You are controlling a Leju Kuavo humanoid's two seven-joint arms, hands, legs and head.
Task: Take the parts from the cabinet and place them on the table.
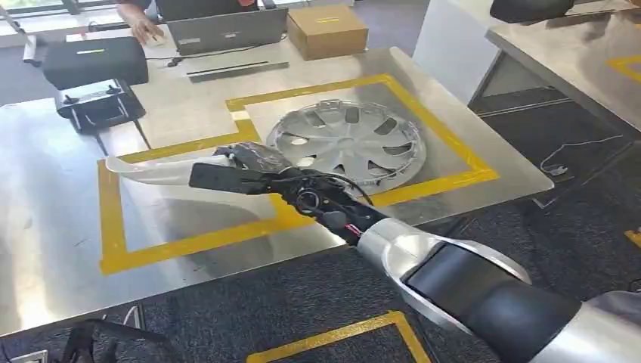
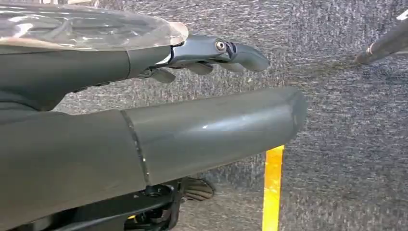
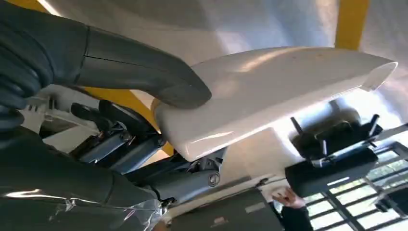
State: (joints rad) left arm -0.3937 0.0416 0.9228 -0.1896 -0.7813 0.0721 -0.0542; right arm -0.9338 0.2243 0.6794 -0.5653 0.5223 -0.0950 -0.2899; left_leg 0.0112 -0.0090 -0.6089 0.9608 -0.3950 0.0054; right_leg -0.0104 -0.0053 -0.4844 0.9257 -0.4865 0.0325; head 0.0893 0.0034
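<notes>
My right hand [image 1: 253,172] reaches over the steel table [image 1: 45,227] and grips a long white curved part [image 1: 147,169] by one end. The part hangs just above the left yellow-taped rectangle [image 1: 112,227]. In the right wrist view the thumb [image 3: 144,72] presses on the white part [image 3: 279,86], with darker fingers beneath it. A silver hubcap [image 1: 348,141] lies flat inside the right yellow-taped square. My left hand [image 2: 96,72] hangs over grey carpet with its fingers [image 2: 226,50] stretched out and nothing in them.
At the table's far side stand a cardboard box [image 1: 327,30], a laptop [image 1: 227,32] and a black device [image 1: 94,62]; a person's hand [image 1: 147,30] rests near the laptop. Another table [image 1: 574,53] stands to the right, and a cable [image 1: 574,155] lies on the carpet.
</notes>
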